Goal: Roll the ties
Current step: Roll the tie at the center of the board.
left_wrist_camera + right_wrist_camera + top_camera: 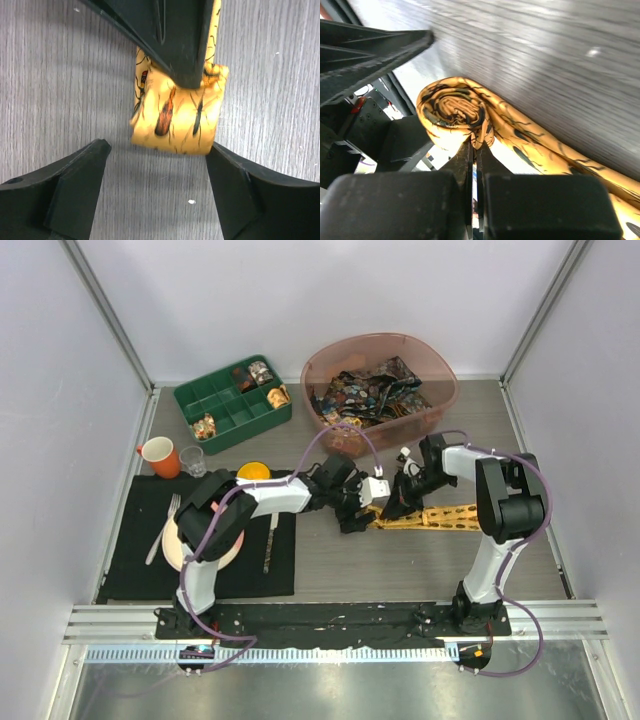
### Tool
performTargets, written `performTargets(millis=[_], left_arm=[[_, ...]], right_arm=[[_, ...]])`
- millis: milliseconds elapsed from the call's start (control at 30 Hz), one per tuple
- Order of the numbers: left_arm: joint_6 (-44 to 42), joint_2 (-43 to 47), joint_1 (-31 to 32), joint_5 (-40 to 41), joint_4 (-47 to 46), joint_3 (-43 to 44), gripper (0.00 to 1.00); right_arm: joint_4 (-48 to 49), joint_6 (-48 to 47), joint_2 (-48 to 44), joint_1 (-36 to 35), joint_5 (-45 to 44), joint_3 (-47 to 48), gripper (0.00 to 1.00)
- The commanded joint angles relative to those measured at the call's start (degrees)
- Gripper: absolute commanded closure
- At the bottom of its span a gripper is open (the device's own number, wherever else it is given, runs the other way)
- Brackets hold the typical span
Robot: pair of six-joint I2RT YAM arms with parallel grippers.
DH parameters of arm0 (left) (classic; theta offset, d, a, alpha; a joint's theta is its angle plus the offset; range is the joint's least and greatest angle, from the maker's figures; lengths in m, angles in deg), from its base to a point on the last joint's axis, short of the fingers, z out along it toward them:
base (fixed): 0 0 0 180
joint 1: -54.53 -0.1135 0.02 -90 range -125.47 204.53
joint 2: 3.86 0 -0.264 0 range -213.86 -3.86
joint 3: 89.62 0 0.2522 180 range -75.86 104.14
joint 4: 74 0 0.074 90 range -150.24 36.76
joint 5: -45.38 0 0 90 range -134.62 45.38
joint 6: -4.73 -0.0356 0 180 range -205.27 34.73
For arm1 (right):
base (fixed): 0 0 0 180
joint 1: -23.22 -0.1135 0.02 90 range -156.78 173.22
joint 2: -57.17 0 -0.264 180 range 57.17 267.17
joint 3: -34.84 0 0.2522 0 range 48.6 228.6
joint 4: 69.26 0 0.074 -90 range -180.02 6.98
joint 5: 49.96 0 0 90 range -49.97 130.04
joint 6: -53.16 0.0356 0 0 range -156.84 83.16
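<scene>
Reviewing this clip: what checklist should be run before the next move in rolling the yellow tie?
1. Right gripper shut on the roll of the yellow tie: ok.
2. Left gripper open, straddling the roll: ok.
3. Roll wound tight: cannot tell.
4. Unrolled tail lying straight on the table: ok.
5. Dark ties out of the way in the pink bin: ok.

Plain white walls (300, 300) enclose a grey wood-grain table (400, 570) with a metal front rail (560, 620).
</scene>
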Motion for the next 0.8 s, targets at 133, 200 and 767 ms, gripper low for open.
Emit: performTargets(millis=[133, 200, 767], left_arm=[[2.15, 1.78, -1.49, -7.57, -14.74, -6.50, 0.11], [2.93, 0.99, -1.49, -10.20, -15.37, -5.54, 0.11], [10.75, -7.79, -0.53, -13.98, -22.49, 1.58, 0.15]], right_arm=[[0.50, -3.03, 5.39, 1.46, -20.27, 0.39, 0.99], [0.42, -2.94, 5.56, 1.73, -21.68, 0.83, 0.99], [2.53, -6.80, 6.88, 0.06, -23.45, 2.15, 0.99]])
